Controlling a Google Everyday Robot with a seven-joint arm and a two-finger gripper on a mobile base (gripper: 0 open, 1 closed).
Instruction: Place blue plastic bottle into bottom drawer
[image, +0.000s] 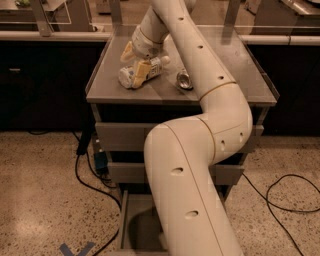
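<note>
The blue plastic bottle (156, 66) lies on its side on the grey cabinet top (105, 82), white cap pointing right. My gripper (134, 62) reaches down over the bottle's left half. One yellowish finger (141, 73) is in front of the bottle and the other (127, 51) is behind it, so the fingers are apart with the bottle between them. The bottle still rests on the top. The bottom drawer (136, 225) is pulled out at floor level, and my arm hides most of it.
A shiny metal can (183, 79) lies on the cabinet top just right of the bottle. Two upper drawers (120, 137) are closed. Cables (280, 192) lie on the speckled floor on both sides. Dark counters stand behind the cabinet.
</note>
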